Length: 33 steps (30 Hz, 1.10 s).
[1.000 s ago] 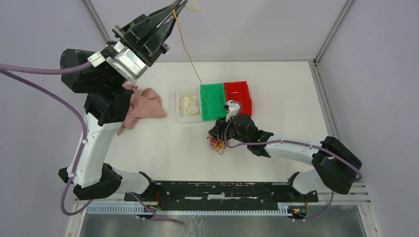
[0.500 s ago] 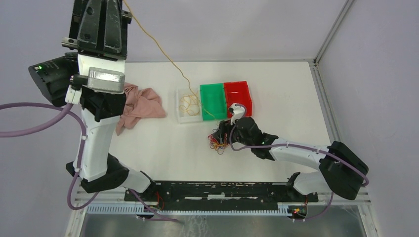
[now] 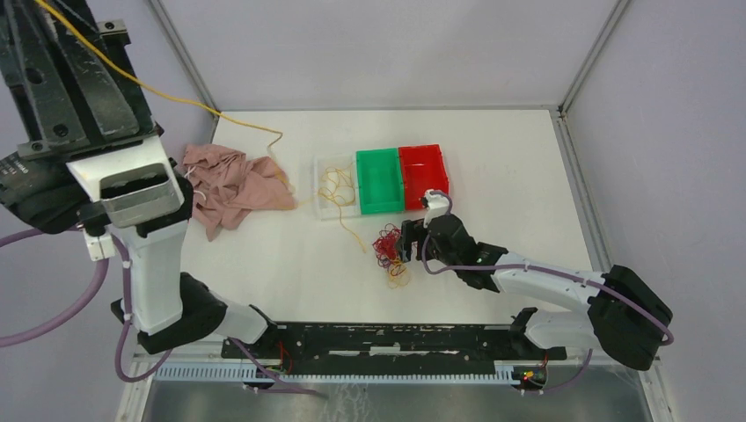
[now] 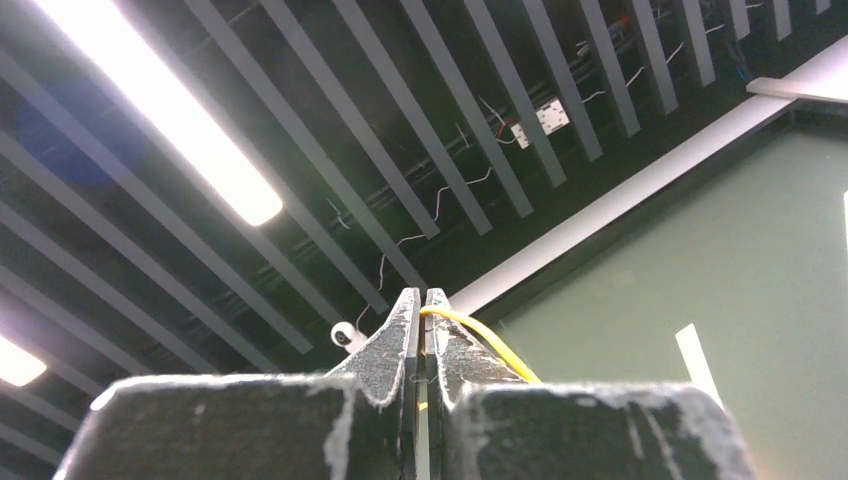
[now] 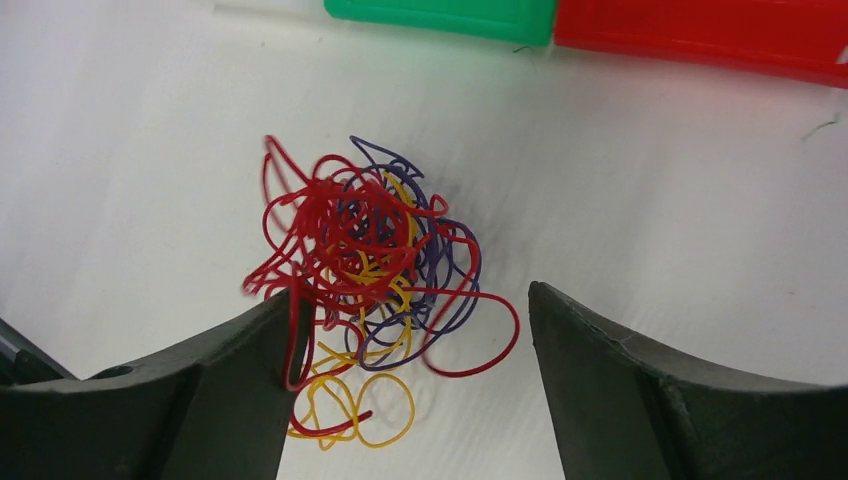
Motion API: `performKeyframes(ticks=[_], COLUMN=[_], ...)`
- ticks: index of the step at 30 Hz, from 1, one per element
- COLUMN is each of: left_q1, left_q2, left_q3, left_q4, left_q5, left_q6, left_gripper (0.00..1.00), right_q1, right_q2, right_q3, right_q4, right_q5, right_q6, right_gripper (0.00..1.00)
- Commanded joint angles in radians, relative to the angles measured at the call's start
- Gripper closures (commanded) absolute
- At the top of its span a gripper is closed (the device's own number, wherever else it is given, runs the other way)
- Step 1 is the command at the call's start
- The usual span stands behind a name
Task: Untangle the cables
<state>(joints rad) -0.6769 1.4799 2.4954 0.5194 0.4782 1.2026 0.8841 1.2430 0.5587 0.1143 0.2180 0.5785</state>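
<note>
1. The left gripper [image 4: 421,310] is raised high, far to the left of the green tray [image 3: 380,180]. Its jaws are pinched shut on one yellow cable [image 4: 470,335].
2. That cable droops across the pink cloth [image 3: 233,185] left of the green tray, then runs on towards the clear tray [image 3: 324,209] touching the green tray's left side.
3. The tangle of cables [image 5: 370,260], red, yellow and purple, lies on the tabletop [image 3: 290,264] just on the near side of the green tray.
4. The right gripper [image 5: 410,380] sits low at the tangle with its jaws spread wide, gripping nothing. A red loop lies against one finger.
</note>
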Motion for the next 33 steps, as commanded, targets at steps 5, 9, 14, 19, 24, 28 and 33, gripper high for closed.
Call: performKeyframes(ticks=[5,9,14,19,24,28,33], left_q1=[-0.006,-0.006,-0.006,-0.006,-0.006,-0.006,-0.005], left_q2=[-0.143,-0.245,-0.326,-0.374,-0.394,-0.394,-0.352], left_q3=[-0.228,-0.429,-0.59,-0.744,-0.812,-0.861,-0.866], left_q4=[-0.021,-0.078,-0.253,-0.28,-0.379,-0.465,-0.535], left_q5=[-0.099,-0.124,-0.097,-0.109,-0.117,-0.161,-0.277], left_q6=[0.035,-0.017,0.0,-0.026,-0.057,-0.065,-0.154], left_gripper=[0.97,0.97,0.97,0.97,0.97,0.97,0.97], right_q1=[0.006,0.005,0.005,0.006,0.006,0.007,0.007], right_q2=[-0.136,-0.179,-0.173,-0.12,-0.011,0.059,0.128], right_q3=[0.081,0.132,0.267,0.386,0.502,0.559,0.622], right_q4=[-0.123,-0.135,-0.169,-0.13,-0.052,0.015,0.012], right_q5=[0.119,0.043,-0.107,-0.23,-0.356,-0.385,-0.308], right_q6=[-0.067,-0.12,-0.182,-0.183,-0.119,-0.072,-0.052], right_gripper=[0.13,0.13,0.11,0.1,0.09,0.1,0.17])
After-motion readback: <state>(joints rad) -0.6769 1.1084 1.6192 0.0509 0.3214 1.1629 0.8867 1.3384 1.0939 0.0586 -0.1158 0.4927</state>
